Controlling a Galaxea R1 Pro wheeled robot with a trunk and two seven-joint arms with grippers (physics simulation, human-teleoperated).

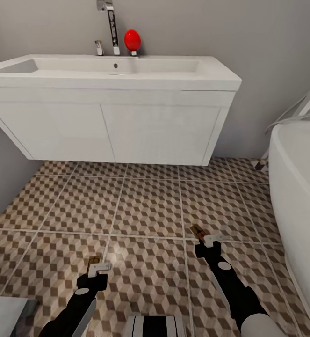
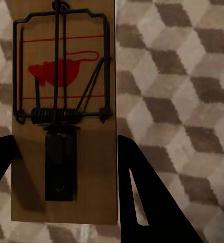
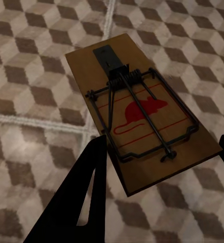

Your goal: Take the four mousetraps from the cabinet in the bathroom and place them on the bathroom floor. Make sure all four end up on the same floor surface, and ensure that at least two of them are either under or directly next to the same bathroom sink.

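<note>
Head view: each gripper holds a mousetrap over open floor.

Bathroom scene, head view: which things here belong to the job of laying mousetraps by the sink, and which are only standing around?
Belong to the job:
- mousetrap in the left gripper
- mousetrap in the right gripper
- bathroom sink on its white vanity
- cube-pattern bathroom floor

Just standing around:
- red ball-like object beside the tap
- white bathtub
</note>
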